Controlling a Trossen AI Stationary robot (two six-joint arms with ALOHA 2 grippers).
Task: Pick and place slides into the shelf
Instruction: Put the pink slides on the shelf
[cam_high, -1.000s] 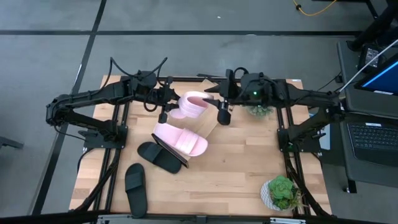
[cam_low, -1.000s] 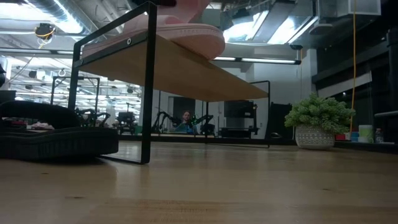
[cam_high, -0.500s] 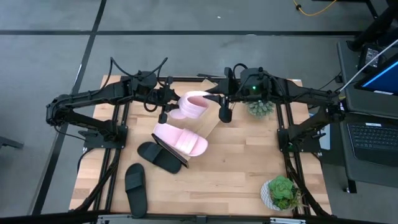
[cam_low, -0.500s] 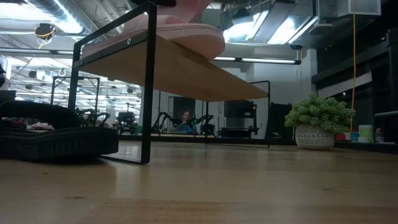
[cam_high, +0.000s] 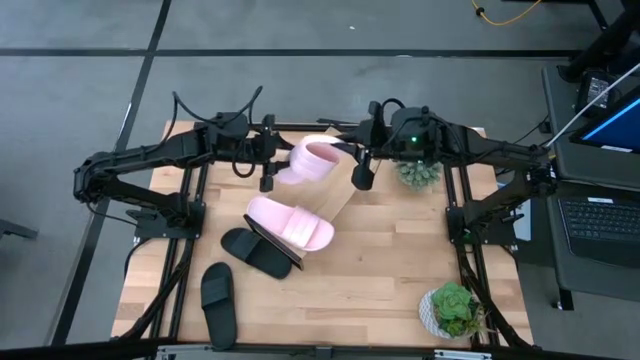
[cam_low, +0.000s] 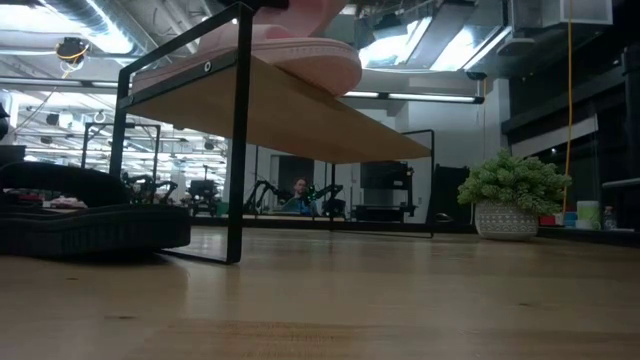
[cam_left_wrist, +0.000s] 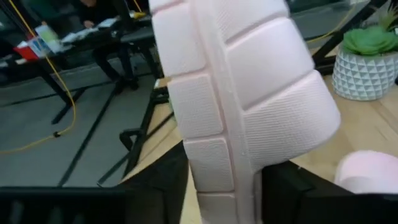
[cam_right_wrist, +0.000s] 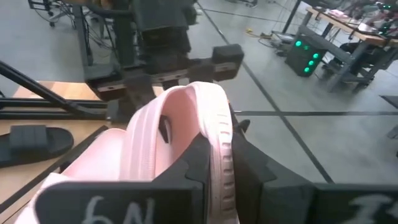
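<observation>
A pale pink slide (cam_high: 310, 160) hangs on its side over the far end of the shelf (cam_high: 336, 204), between my two grippers. My right gripper (cam_high: 359, 166) is shut on its right end. My left gripper (cam_high: 268, 166) is open, and its fingers (cam_right_wrist: 227, 55) stand on either side of the slide's left end (cam_left_wrist: 236, 124); I cannot tell whether they touch it. A second pink slide (cam_high: 290, 222) lies sole down on the slanted shelf board. One black slide (cam_high: 255, 252) lies at the shelf's lower edge, and another (cam_high: 218, 298) lies flat on the table near the front left. My right gripper pinches the pink slide's sole rim (cam_right_wrist: 221, 144) between its two fingers, at the end nearest it. The fingers come about level from the table's right side. The slide is lifted clear of the shelf, its sole upright and its strap (cam_right_wrist: 152, 127) to one side.
A small potted plant (cam_high: 418, 172) stands close under my right arm, and a larger one (cam_high: 452, 308) stands at the front right corner. The shelf's black frame leg (cam_low: 238, 140) stands on the table. A laptop (cam_high: 600, 215) sits beyond the right edge.
My right gripper has shut on the pink slide's right end, and then my left gripper's fingers have spread apart from its left end. The slide has stayed in the air and has shifted slightly toward the far edge.
</observation>
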